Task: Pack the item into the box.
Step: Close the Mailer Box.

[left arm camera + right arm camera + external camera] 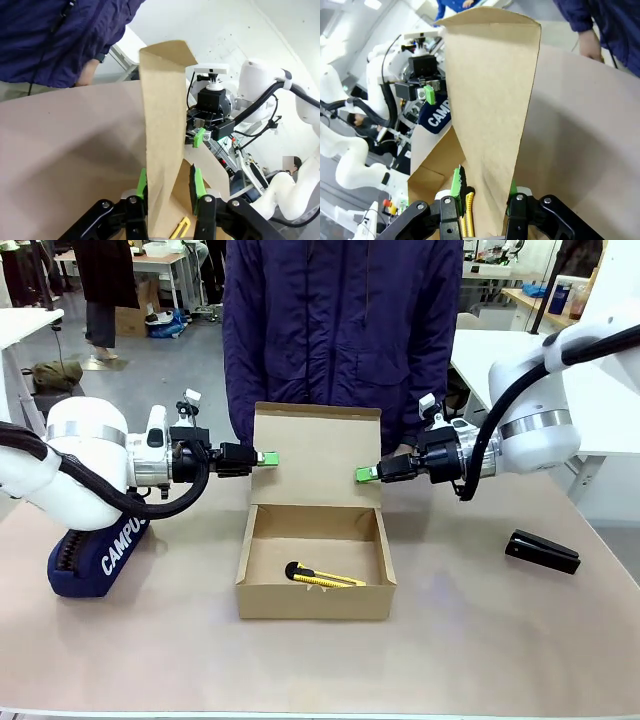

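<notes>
The yellow utility knife [322, 578] already lies inside the cardboard box [315, 602], flat on its floor close to the near wall. We judge that what is left is to shut the lid [318, 455], which stands upright along the far side.

Our left gripper [268, 458] has its jaws drawn in on the lid's left edge, one green pad before the card and one behind. Our right gripper [366, 475] straddles the right edge the same way, but we cannot tell whether it truly pinches the card or merely brackets it.

To do this well, we should swing both grippers together, forward and down in an arc about the hinge crease. We should keep them level so the lid does not twist, and pull gently enough that the box does not slide on the tabletop [300, 670]. The strip along the lid's top edge will probably want guiding inside the near wall. A person [340, 330] stands just beyond the box, so the motion should come toward our side.

The knife is slim, yellow with a black end and slider. It lies at a slight slant and is much smaller than the box. It sits low, so we expect the closing lid to clear it.
</notes>
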